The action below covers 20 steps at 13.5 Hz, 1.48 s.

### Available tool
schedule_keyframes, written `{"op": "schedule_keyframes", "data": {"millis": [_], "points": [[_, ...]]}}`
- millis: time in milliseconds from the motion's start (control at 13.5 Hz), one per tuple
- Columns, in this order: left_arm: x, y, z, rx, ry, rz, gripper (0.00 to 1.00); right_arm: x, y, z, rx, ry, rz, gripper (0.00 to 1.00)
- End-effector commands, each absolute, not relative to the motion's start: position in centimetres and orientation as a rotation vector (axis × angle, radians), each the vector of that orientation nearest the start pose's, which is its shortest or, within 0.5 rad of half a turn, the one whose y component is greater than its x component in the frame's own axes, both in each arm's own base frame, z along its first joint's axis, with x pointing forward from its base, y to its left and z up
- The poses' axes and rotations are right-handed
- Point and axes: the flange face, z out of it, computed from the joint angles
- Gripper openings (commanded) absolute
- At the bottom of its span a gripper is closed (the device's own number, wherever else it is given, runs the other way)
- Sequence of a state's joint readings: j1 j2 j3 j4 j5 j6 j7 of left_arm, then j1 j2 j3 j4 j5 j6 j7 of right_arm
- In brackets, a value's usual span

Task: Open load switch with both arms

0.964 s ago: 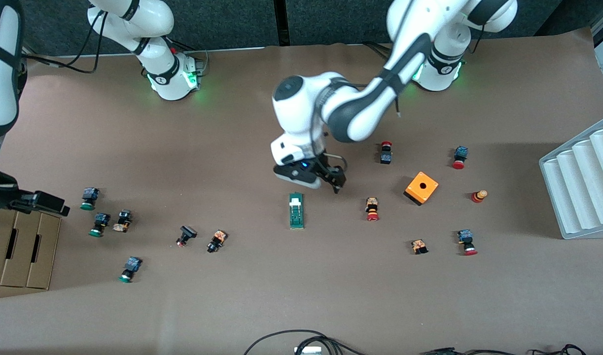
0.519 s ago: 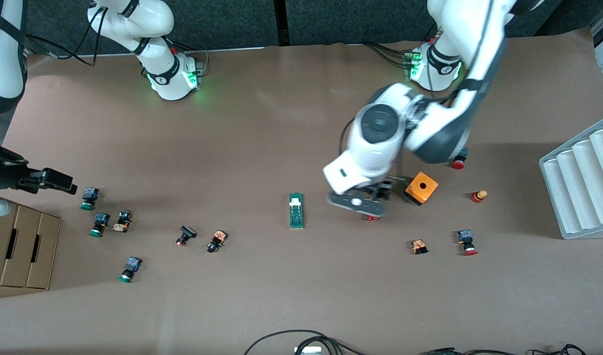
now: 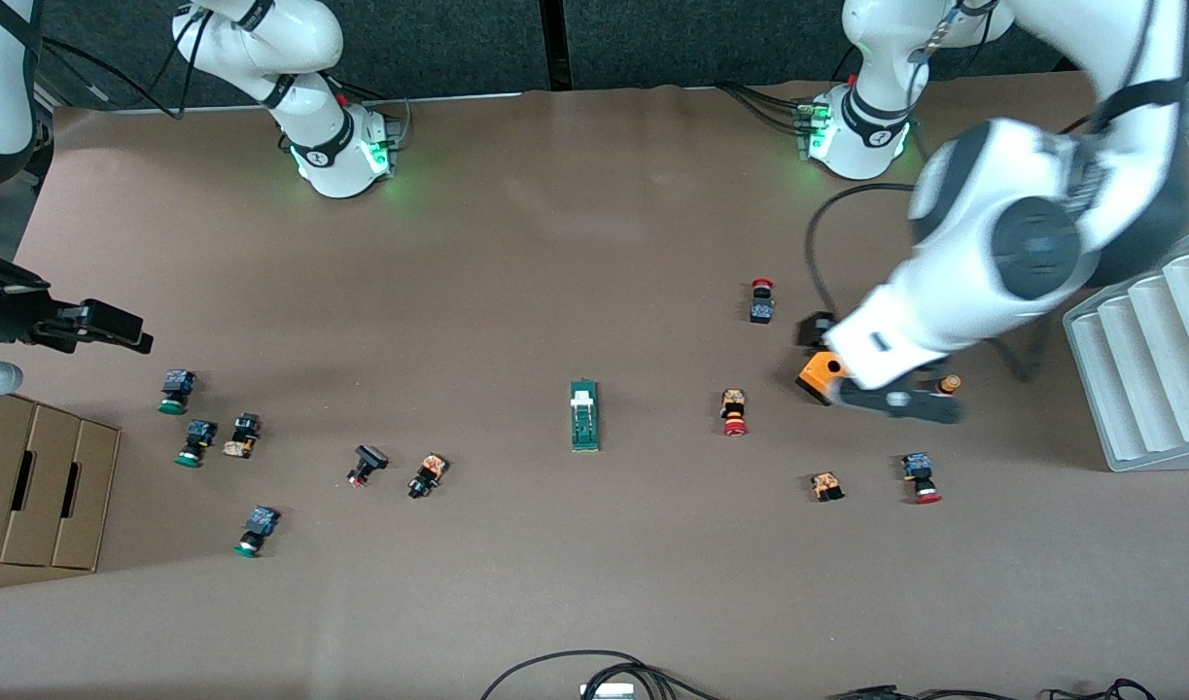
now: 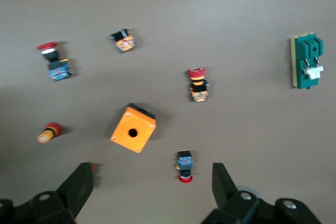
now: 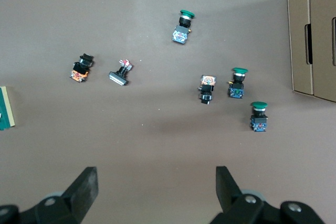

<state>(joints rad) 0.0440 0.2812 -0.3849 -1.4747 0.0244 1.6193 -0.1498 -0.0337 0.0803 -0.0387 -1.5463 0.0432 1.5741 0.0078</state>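
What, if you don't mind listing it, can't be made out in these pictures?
- Orange box, front view: mostly hidden under the left arm.
- Load switch, right wrist view: cut off by the edge.
- Right gripper, front view: its arm is cut off by the edge.
- Push button markings: too small.

left gripper (image 4: 149,184) raised, right gripper (image 5: 155,187) raised, jaws apart
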Motion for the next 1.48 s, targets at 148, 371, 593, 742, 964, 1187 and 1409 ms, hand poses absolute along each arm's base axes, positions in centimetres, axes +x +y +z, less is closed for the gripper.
{"op": "schedule_keyframes", "data": {"millis": [148,371,593,742,964,1187,1409], "points": [[59.9,-9.8,55.9,-3.192,0.200,0.155,1.00,56.8,-3.6,59.3,-3.123,0.094,0.114,1.00],[58.6,-2.2,57.1,-3.197,0.129,0.120,1.00,56.9,-3.8,59.2,-3.122,0.103,0.114,1.00],[55.6,-1.6,57.3,-3.152,0.077,-0.007,1.00,57.0,-4.0,59.0,-3.163,0.101,0.115,1.00],[55.2,-2.9,57.4,-3.147,0.118,-0.055,1.00,56.9,-4.2,59.2,-3.162,0.106,0.113,1.00],[55.4,-3.7,57.5,-3.143,0.150,-0.063,1.00,56.9,-4.0,59.2,-3.159,0.101,0.115,1.00],[56.2,-3.8,58.2,-3.142,0.149,-0.075,1.00,56.9,-4.1,59.2,-3.152,0.106,0.110,1.00],[56.2,-3.7,58.1,-3.143,0.141,-0.072,1.00,56.8,-4.5,59.5,-3.146,0.116,0.100,1.00]]}}
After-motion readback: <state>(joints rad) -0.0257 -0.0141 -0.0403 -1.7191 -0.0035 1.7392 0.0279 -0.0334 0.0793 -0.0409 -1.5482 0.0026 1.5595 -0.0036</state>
